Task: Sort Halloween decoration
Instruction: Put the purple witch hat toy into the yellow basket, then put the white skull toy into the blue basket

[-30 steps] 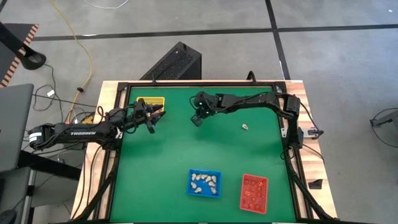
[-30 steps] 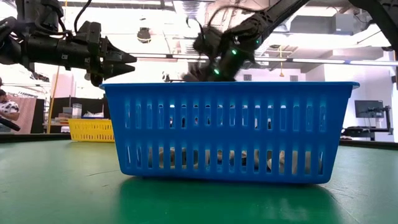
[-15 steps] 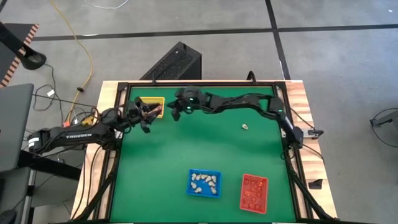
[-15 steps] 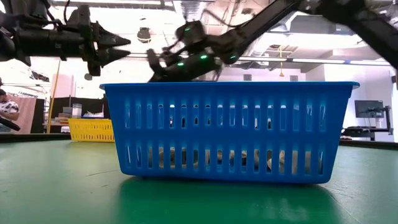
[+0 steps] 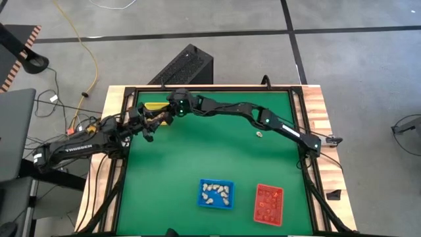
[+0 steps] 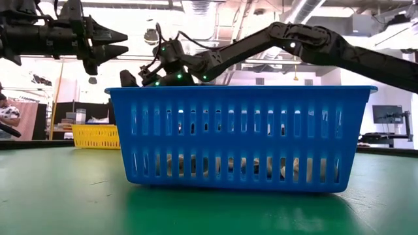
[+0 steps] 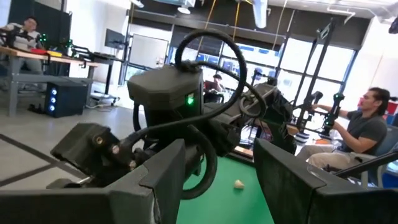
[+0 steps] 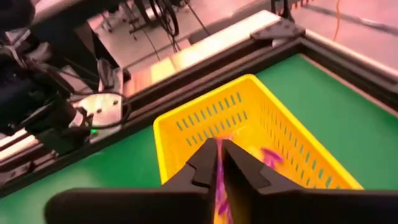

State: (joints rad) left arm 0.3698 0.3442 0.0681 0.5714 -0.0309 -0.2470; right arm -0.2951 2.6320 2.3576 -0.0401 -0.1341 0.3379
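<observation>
Now the right arm reaches much farther across the bench (image 5: 197,158) than it did a second ago, when its end effector hung over the middle of the far half; the right end effector (image 5: 172,110) hovers over the yellow tray (image 5: 155,106) in the far left corner. Its own wrist view shows the two fingers nearly closed, with a thin purple trinket (image 8: 220,186) pinched in the narrow slit between them, directly above the tray's open inside. That suggests a dark-purple piece is about to be dropped into its tray.

Meanwhile the left arm has drawn back toward its own side, and the left end effector (image 5: 146,124) waits just beside the yellow tray with fingers apart and nothing between them.

One whitish trinket (image 5: 260,134) lies alone on the green surface, well apart from the blue tray (image 5: 200,197) of cream pieces and the red tray (image 5: 279,212) of orange ones.

From table height the blue tray blocks nearly everything behind it. How firmly the purple piece is gripped cannot be told, and the yellow tray's other contents are only a pink blur.
</observation>
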